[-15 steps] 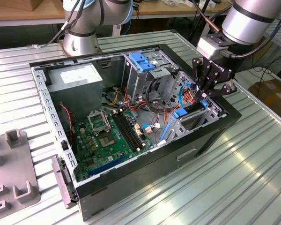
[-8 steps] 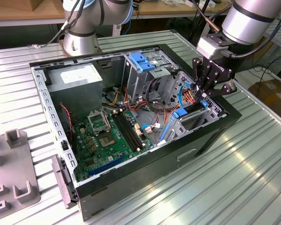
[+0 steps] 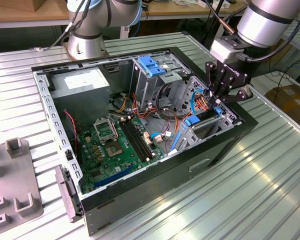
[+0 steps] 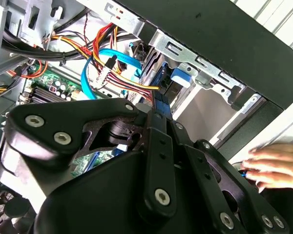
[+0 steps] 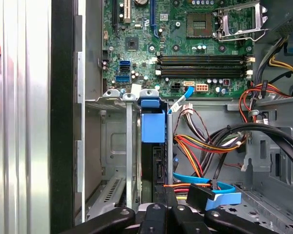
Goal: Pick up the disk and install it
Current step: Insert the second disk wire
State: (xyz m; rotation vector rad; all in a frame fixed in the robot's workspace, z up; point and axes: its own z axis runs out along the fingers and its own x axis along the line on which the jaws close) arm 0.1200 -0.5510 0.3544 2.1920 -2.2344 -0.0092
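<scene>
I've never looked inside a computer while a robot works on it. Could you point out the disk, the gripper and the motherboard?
disk (image 5: 153,127): first wrist view, on its blue carrier end.
gripper (image 3: 219,100): exterior view, between its fingertips.
motherboard (image 3: 106,145): exterior view, on the green board.

No text, label, number or sign can be made out in any view.

- Exterior view: a pale sticker sits on the power supply box (image 3: 82,82) in the open computer case (image 3: 225,150); its print is not legible. A short white marking on the black gripper (image 3: 216,102) body cannot be read either.
- First wrist view: the motherboard (image 5: 180,44) carries fine white silkscreen marks and chip markings, all too small to tell.
- Second wrist view: no print shows on the drive cage (image 4: 185,53) or on the cables (image 4: 107,63).
</scene>
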